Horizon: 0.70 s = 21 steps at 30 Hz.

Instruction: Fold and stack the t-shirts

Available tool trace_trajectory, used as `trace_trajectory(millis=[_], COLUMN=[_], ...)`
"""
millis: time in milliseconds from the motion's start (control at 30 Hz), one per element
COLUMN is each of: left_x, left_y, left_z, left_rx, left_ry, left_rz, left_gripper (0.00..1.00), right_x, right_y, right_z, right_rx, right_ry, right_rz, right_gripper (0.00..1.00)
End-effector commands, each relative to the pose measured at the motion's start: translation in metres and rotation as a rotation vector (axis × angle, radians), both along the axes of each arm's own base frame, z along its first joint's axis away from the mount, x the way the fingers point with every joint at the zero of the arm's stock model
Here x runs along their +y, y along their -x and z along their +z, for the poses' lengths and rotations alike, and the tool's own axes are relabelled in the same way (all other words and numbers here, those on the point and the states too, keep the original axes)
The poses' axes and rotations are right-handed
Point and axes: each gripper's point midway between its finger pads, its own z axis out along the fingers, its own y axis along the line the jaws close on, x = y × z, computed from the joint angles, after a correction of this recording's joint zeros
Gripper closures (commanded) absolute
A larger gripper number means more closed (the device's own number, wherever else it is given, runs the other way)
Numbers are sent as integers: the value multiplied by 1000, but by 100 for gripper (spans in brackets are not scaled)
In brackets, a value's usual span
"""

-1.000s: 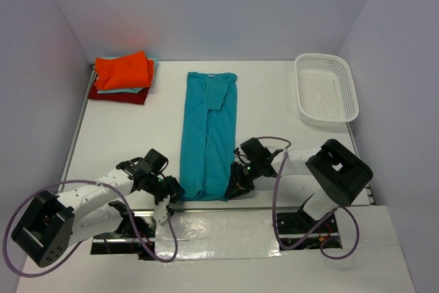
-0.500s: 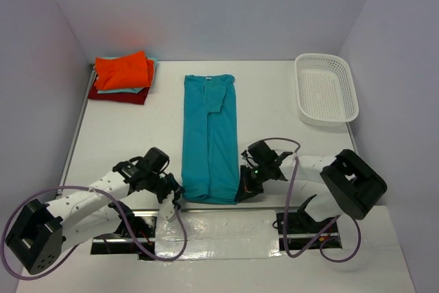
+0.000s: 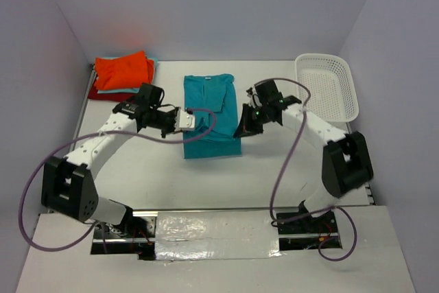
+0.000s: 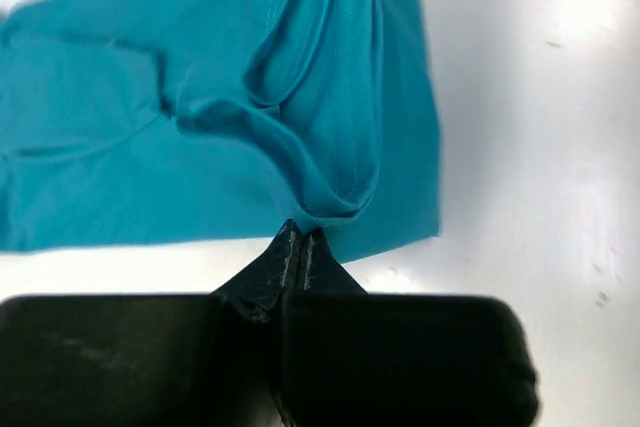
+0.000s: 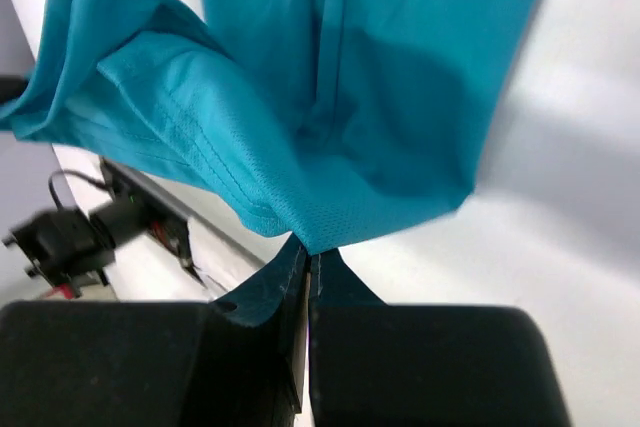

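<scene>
White table (image 3: 137, 169) | one teal t-shirt (image 3: 212, 145) | stack (image 3: 123, 75), apparently three | one basket (image 3: 326, 94)

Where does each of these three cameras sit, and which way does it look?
Top external: high behind the arms, looking down on the white table; both arms show.
Left wrist: on the left arm, facing its shut left tool and the teal-blue cloth t-shirt.
Right wrist: on the right arm, facing its shut right tool and that shirt.
Shared: all three show that shirt.

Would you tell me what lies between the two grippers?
The teal-blue t-shirt spans that gap, left gripper and right gripper each pinching one side; the top view shows it.
</scene>
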Motion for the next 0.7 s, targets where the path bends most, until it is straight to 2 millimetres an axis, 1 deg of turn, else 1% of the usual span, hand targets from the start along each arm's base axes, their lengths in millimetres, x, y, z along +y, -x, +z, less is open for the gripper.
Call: trace_trajectory(millis=[0,33,67,100,133,167,233,267,333,367,433,467,500,533,567,600,633,667], left_x=[-5,-1,5,6,8,11,13,13,12,11,10,10,9,10,11,16,20,23], left_y=[-39,-52,-66,-81,-88,-96,-109,-115,-125,-130,-139,-142,-146,-150,-155,-160,-162,-166], left_z=[8,8,3,-2,-4,-15,-15,-22,-23,-28,-31,-38,-41,-44,-52,-58,-65,-76], left_rx=[57,55,33,28,38,59,62,69,52,53,36,43,44,43,49,55,67,86], left_ry=[65,66,37,26,28,16,31,24,38,40,49,45,45,42,35,17,5,-9], left_rz=[137,190,233,255,281,305,331,339,355,362,370,372,384,393,407,442,466,492], left_gripper=[100,100,100,100,100,100,100,100,100,100,100,100,100,100,100,99,90,84], right_x=[-3,-4,0,0,-2,-4,-6,-8,-10,-12,-10,-12,-13,-13,-13,-16,-15,-17], right_y=[-49,-62,-79,-86,-95,-109,-119,-128,-140,-144,-152,-157,-160,-167,-171,-178,-188,-194], right_z=[0,2,0,-3,-5,-8,-9,-10,-14,-15,-24,-26,-32,-37,-40,-43,-48,-49], right_rx=[-26,-34,-29,-25,-25,-20,-9,-13,-16,-16,-2,0,14,15,18,13,4,-2], right_ry=[50,55,59,70,82,78,61,50,40,37,33,32,30,23,11,0,-14,-18], right_rz=[12,0,1,3,-11,-25,-49,-64,-86,-92,-92,-99,-108,-116,-118,-131,-143,-158], right_gripper=[100,100,100,100,100,100,100,100,100,100,100,100,99,96,88,69,65,62])
